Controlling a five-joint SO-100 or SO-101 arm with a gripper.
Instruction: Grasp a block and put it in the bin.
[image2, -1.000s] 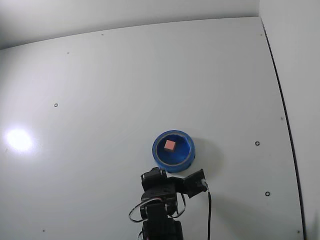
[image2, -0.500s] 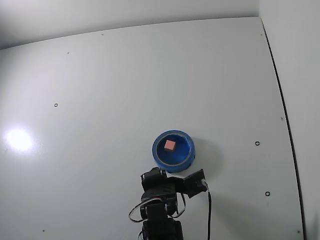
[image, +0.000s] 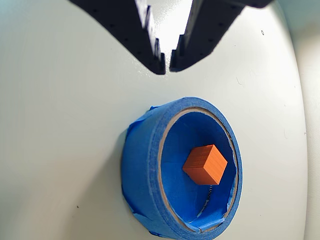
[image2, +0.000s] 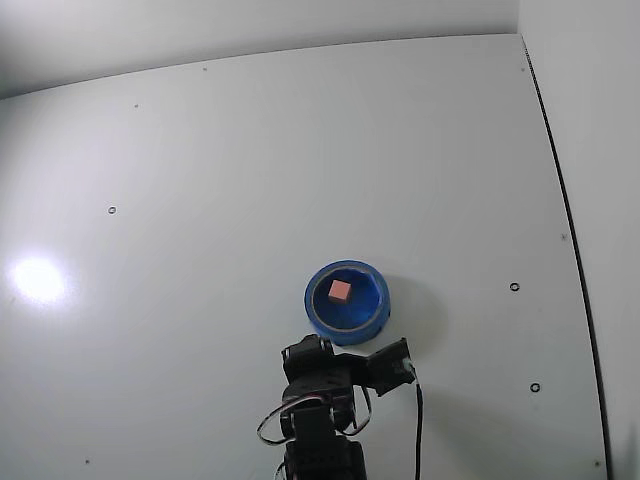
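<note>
The block (image: 205, 164) is a small orange-red cube lying inside the bin (image: 139, 167), a round blue bowl with a thick rim, on the white table. In the fixed view the block (image2: 340, 290) shows pinkish, near the middle of the bin (image2: 316, 312). My gripper (image: 167, 68) is black, comes in from the top of the wrist view, and stands apart from the bin beyond its rim. Its fingertips nearly touch and hold nothing. In the fixed view the arm (image2: 320, 400) is at the bottom edge, just below the bin.
The white table (image2: 200, 200) has small dark screw holes (image2: 514, 287) scattered over it. A dark seam (image2: 560, 200) runs along its right side. A black cable (image2: 418, 430) hangs from the arm.
</note>
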